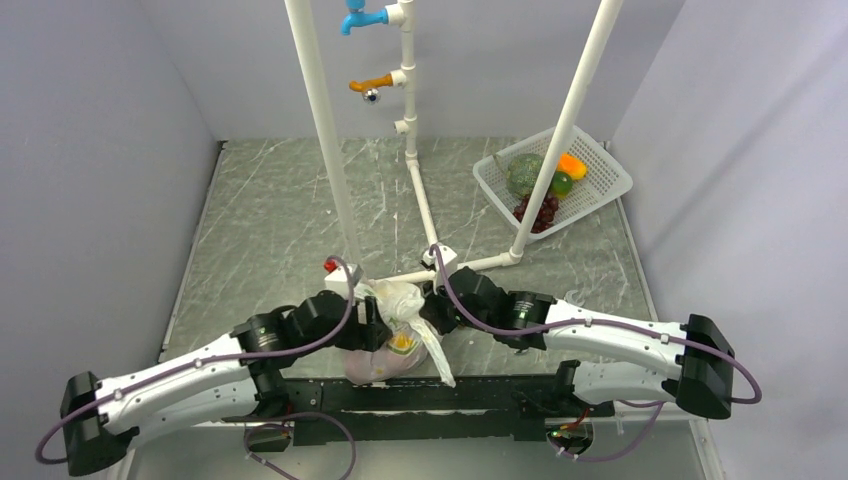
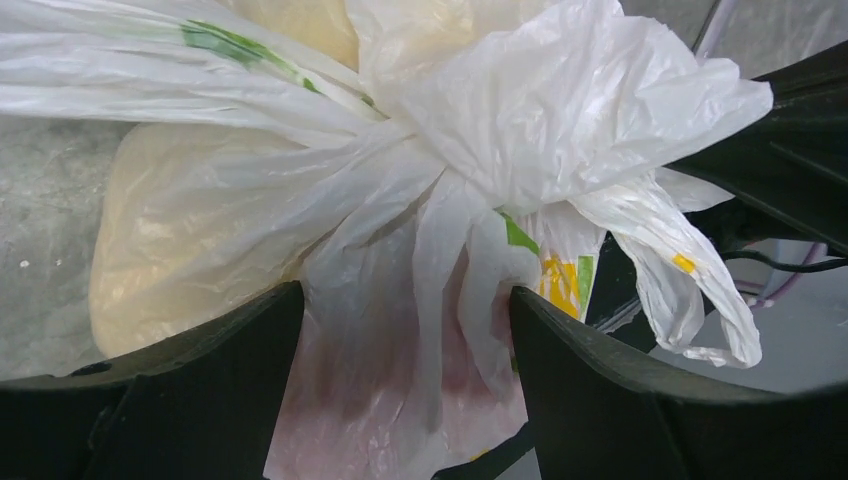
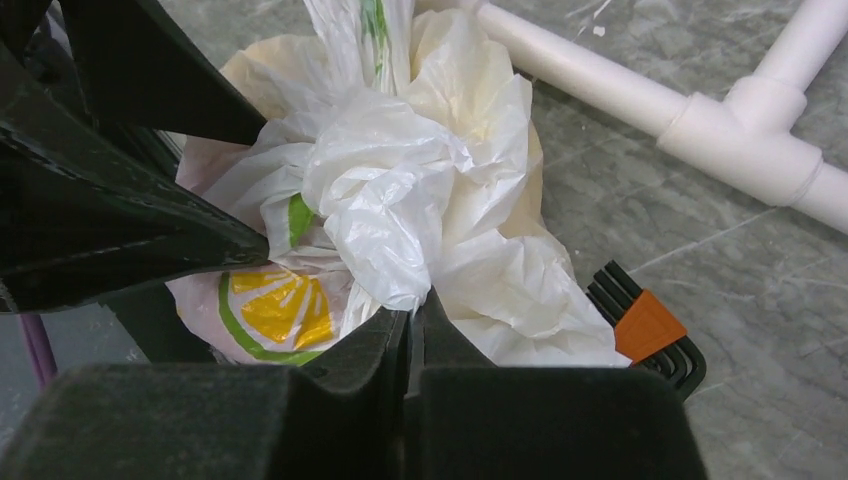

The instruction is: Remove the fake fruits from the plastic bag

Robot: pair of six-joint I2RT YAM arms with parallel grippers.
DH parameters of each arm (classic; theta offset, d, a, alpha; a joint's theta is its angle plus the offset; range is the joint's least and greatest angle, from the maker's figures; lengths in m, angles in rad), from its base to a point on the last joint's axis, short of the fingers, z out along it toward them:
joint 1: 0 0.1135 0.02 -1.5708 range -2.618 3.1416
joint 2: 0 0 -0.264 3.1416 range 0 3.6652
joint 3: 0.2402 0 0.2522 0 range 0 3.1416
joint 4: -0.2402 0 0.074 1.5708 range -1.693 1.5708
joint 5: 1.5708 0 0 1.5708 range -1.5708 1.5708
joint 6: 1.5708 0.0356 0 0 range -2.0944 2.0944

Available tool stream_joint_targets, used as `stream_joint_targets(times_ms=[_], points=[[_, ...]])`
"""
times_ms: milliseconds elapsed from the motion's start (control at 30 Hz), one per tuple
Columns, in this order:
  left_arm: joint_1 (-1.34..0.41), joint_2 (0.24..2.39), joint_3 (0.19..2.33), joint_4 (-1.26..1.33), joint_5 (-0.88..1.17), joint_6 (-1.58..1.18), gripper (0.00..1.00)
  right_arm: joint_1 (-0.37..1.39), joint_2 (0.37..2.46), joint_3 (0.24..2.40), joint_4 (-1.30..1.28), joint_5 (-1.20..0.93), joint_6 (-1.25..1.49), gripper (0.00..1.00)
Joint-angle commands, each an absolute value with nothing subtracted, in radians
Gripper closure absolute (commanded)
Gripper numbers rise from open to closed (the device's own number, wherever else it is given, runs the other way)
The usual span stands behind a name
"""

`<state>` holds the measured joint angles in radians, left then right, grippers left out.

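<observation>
The plastic bag [image 1: 395, 335] sits tied shut at 6 o'clock on the table [image 1: 270, 220], between the 2 arms. The fake fruits [image 2: 170, 230] are inside it, showing only as pale yellow and pink shapes through the film. The left gripper [image 2: 405, 300], at the bag's 9 o'clock, is spread wide, 1 finger on each side of the gathered neck. The right gripper [image 3: 410, 325], at 3 o'clock, is closed tight, pinching a fold of the knotted top. A white basket [image 1: 600, 180] stands at 2 o'clock.
</observation>
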<state>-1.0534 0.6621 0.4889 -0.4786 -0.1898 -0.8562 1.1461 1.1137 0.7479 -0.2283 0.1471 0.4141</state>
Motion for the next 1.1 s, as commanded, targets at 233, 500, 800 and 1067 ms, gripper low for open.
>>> stream_joint_targets(times_ms=[233,500,800,1067], points=[[-1.056,0.824,0.626,-0.378,-0.171,-0.764,0.58,1.148,1.079,0.815,-0.348,0.184,0.336,0.58],[-1.057,0.702,0.498,-0.283,-0.164,-0.825,0.82,1.149,1.132,0.930,-0.297,0.142,0.175,0.34],[-1.057,0.629,0.463,-0.312,-0.178,-0.860,1.00,1.153,1.275,0.995,-0.272,0.113,0.161,0.30],[-1.057,0.600,0.446,-0.324,-0.191,-0.879,1.00,1.157,1.294,0.936,-0.267,0.217,0.202,0.42]])
